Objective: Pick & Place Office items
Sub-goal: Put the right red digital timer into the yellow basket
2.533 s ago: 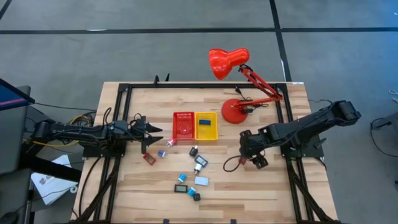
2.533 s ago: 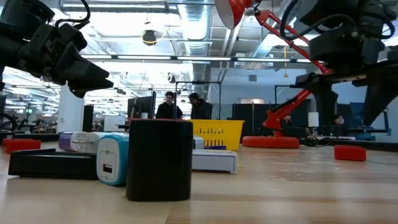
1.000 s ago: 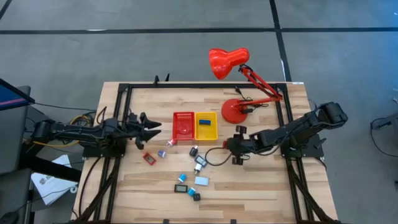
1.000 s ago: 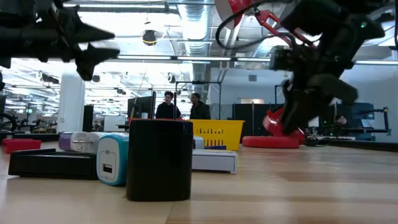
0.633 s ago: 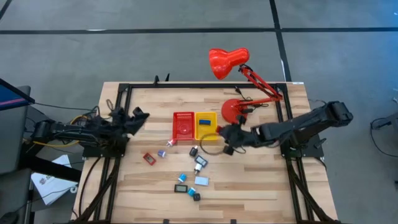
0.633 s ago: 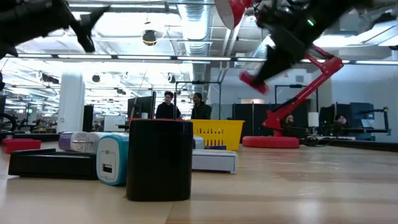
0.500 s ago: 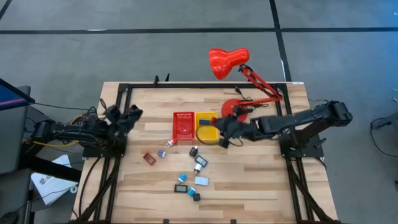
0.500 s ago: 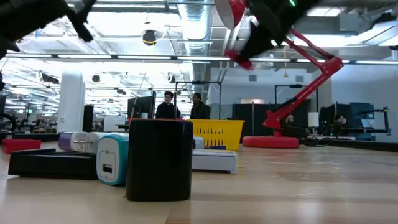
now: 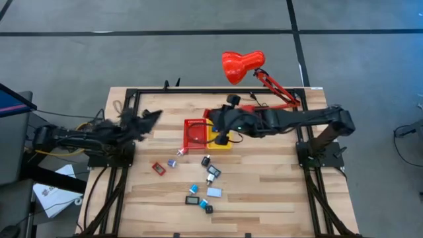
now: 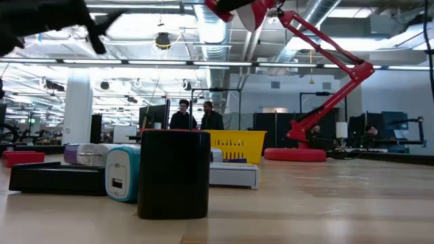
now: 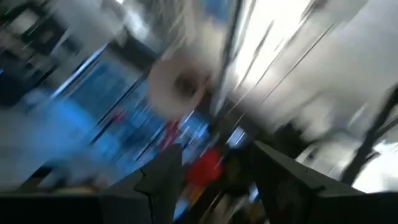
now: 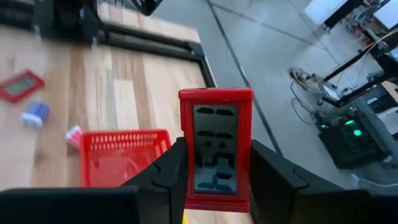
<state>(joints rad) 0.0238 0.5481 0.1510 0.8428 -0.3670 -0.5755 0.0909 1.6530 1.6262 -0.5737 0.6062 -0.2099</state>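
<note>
Above the red bin (image 12: pixel 121 155), the right gripper (image 12: pixel 214 180) pinches a red-framed little display (image 12: pixel 215 146) upright between its fingers, carried high, I'd judge, for a handover to the left gripper, while scattered office items (image 9: pixel 198 178) wait beside the bin.

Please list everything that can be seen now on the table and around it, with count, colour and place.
table: one, light wood
lamp: one, red, far edge
red bin: one, table middle
yellow bin: one, touching the red bin
small pieces: about nine, red, blue, black, white, loose, nearer than the bins
clock: one, red, held above the bins
people: two, in the room behind
left hand: open, raised at the table's left
right hand: shut on the clock
</note>
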